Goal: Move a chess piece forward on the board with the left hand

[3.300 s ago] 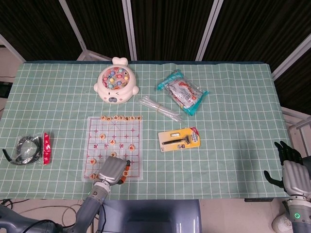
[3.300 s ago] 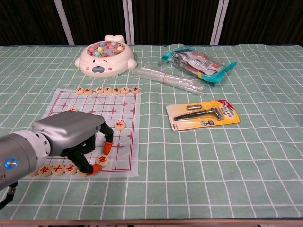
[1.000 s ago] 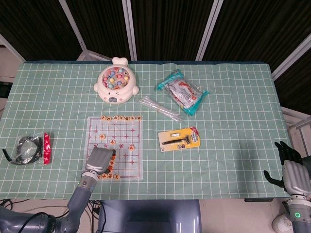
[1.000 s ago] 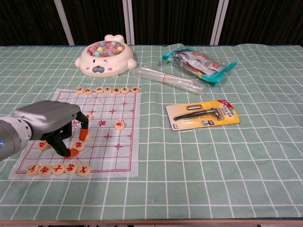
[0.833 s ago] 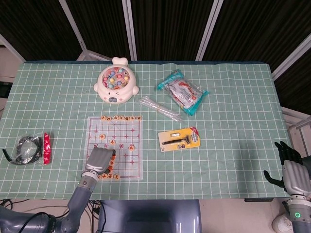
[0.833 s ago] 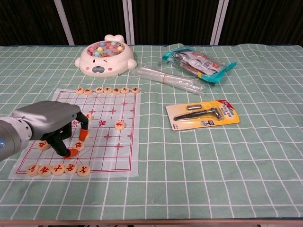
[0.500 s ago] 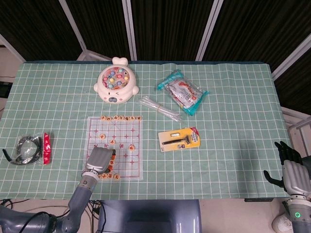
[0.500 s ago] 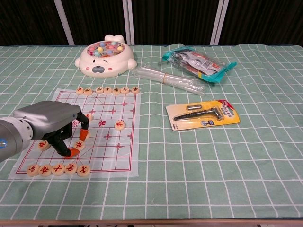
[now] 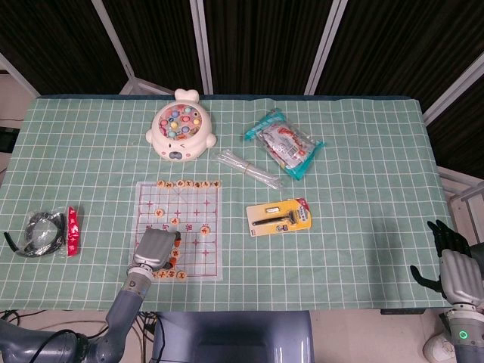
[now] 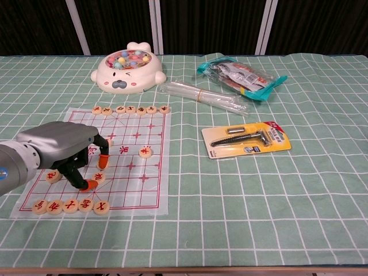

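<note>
Since a moment ago your left hand (image 10: 63,150) has nudged its fingers slightly farther up the board (image 10: 144,195), near left on the table. Its orange fingertips (image 10: 102,161) straddle the chess piece (image 10: 98,177); whether they pinch it I cannot tell. Judged so, the advance is underway; release remains. Your right hand (image 9: 456,271) idles, fingers spread.

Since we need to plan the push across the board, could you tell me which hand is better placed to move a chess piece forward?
The left hand: it is over the chess board, fingers down beside a piece. The right hand sits off the table's far right edge, away from the board.
</note>
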Robot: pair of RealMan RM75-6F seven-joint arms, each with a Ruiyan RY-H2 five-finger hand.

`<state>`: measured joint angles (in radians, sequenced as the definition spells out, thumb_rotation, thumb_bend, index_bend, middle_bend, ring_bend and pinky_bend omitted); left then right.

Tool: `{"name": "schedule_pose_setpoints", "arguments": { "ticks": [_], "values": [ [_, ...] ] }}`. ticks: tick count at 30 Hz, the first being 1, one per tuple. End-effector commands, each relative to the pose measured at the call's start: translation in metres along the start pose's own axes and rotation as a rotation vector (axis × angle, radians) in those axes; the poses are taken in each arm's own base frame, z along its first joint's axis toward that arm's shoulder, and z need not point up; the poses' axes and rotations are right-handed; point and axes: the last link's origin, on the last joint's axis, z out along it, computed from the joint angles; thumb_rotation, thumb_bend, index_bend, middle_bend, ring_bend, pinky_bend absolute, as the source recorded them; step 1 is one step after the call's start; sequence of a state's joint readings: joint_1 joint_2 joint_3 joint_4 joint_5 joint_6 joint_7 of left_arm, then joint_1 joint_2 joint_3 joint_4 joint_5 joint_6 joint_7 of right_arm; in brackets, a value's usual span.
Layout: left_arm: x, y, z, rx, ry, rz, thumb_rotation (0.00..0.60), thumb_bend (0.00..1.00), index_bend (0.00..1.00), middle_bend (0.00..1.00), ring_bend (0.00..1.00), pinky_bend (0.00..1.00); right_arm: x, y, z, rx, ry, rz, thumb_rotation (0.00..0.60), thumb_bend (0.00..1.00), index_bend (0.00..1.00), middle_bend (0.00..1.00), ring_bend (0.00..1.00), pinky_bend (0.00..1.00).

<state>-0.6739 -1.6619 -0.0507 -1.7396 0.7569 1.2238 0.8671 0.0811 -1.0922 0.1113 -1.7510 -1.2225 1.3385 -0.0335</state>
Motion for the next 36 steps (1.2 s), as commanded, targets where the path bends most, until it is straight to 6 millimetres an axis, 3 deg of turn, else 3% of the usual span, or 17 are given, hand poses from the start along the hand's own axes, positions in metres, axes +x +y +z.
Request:
{"name": "schedule_pose_setpoints", "arguments": {
  "ticks": [1, 13, 15, 18, 23, 26, 31, 36],
  "values": [
    [0.001, 0.0, -0.001, -0.003, 0.002, -0.002, 0.6, 0.22, 0.45, 1.0, 1.0, 1.0, 0.0, 0.0, 0.0, -0.001, 0.004, 0.002, 0.6, 0.37, 0.0, 0.0, 0.0, 0.0],
    [0.019, 0.01, -0.014, -0.063, 0.054, -0.066, 0.6, 0.22, 0.44, 1.0, 0.99, 1.0, 0.0, 0.0, 0.0, -0.001, 0.005, -0.001, 0.6, 0.37, 0.0, 0.0, 0.0, 0.0],
    [0.029, 0.011, -0.021, -0.074, 0.093, -0.103, 0.6, 0.21, 0.42, 0.98, 0.95, 0.99, 0.001, 0.0, 0.0, 0.001, 0.007, -0.005, 0.6, 0.37, 0.0, 0.0, 0.0, 0.0],
    [0.042, 0.001, -0.035, -0.077, 0.191, -0.137, 0.6, 0.21, 0.35, 0.81, 0.79, 0.84, 0.001, 0.0, -0.001, 0.005, 0.01, -0.013, 0.6, 0.37, 0.0, 0.0, 0.0, 0.0],
    [0.045, -0.038, -0.063, -0.021, 0.323, -0.108, 0.6, 0.19, 0.03, 0.27, 0.32, 0.38, 0.001, 0.0, -0.001, 0.012, 0.013, -0.023, 0.6, 0.37, 0.0, 0.0, 0.0, 0.0],
    [0.042, -0.072, -0.08, 0.058, 0.366, -0.089, 0.6, 0.16, 0.0, 0.06, 0.13, 0.23, 0.0, -0.001, -0.001, 0.02, 0.015, -0.035, 0.6, 0.37, 0.0, 0.0, 0.0, 0.0],
    [0.035, -0.129, -0.106, 0.195, 0.401, -0.066, 0.6, 0.09, 0.0, 0.0, 0.01, 0.05, -0.001, -0.002, -0.002, 0.03, 0.021, -0.053, 0.6, 0.37, 0.0, 0.0, 0.0, 0.0],
    [0.024, -0.169, -0.127, 0.276, 0.401, -0.043, 0.6, 0.08, 0.0, 0.0, 0.0, 0.01, -0.001, -0.001, -0.001, 0.029, 0.026, -0.061, 0.6, 0.37, 0.0, 0.0, 0.0, 0.0]
  ]
}}
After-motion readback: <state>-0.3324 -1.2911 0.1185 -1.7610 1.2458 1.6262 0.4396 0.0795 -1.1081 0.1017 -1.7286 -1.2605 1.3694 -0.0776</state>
